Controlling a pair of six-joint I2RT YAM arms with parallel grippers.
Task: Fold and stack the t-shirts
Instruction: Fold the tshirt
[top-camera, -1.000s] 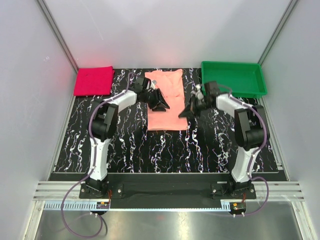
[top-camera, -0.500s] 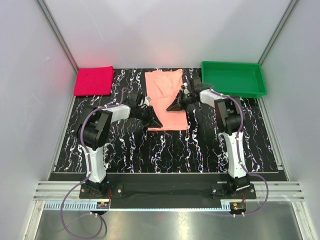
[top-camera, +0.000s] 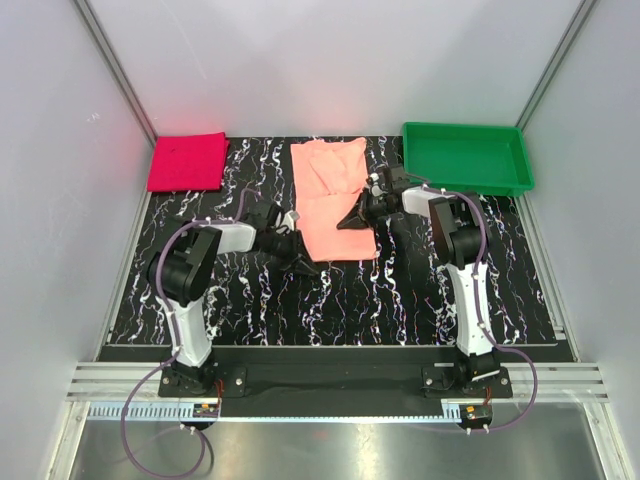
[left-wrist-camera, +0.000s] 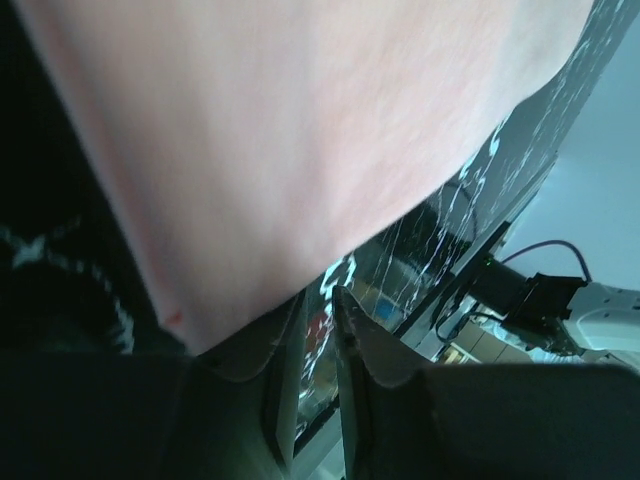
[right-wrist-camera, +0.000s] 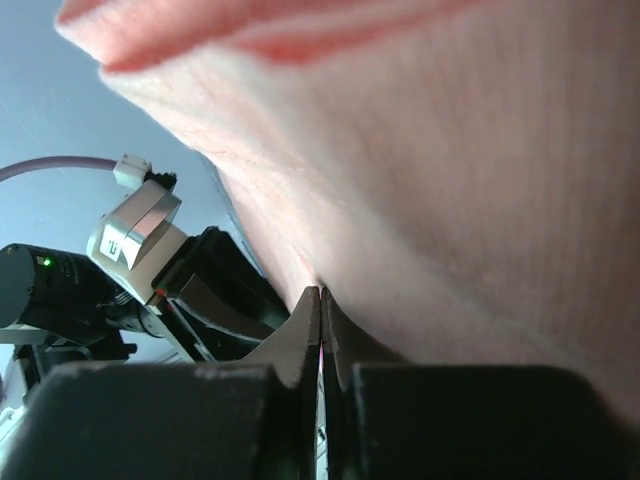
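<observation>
A salmon t-shirt (top-camera: 330, 185) lies folded into a narrow strip at the back middle of the black marbled table (top-camera: 400, 290). A folded red t-shirt (top-camera: 187, 162) lies at the back left. My left gripper (top-camera: 300, 257) is at the salmon shirt's near left corner. In the left wrist view (left-wrist-camera: 318, 300) its jaws stand a narrow gap apart, with table showing between them and the shirt (left-wrist-camera: 280, 150) lying beyond one finger. My right gripper (top-camera: 352, 220) is over the middle of the shirt. In the right wrist view (right-wrist-camera: 321, 292) it is shut, pressing on the shirt.
A green tray (top-camera: 505, 180) stands at the back right, just beyond the right arm. White walls enclose the table on three sides. The left arm's wrist shows behind the cloth in the right wrist view (right-wrist-camera: 130, 240).
My left gripper has slid from the middle of the shirt's left side towards me to its near left corner. My right gripper has moved left from the shirt's right edge onto its middle.
</observation>
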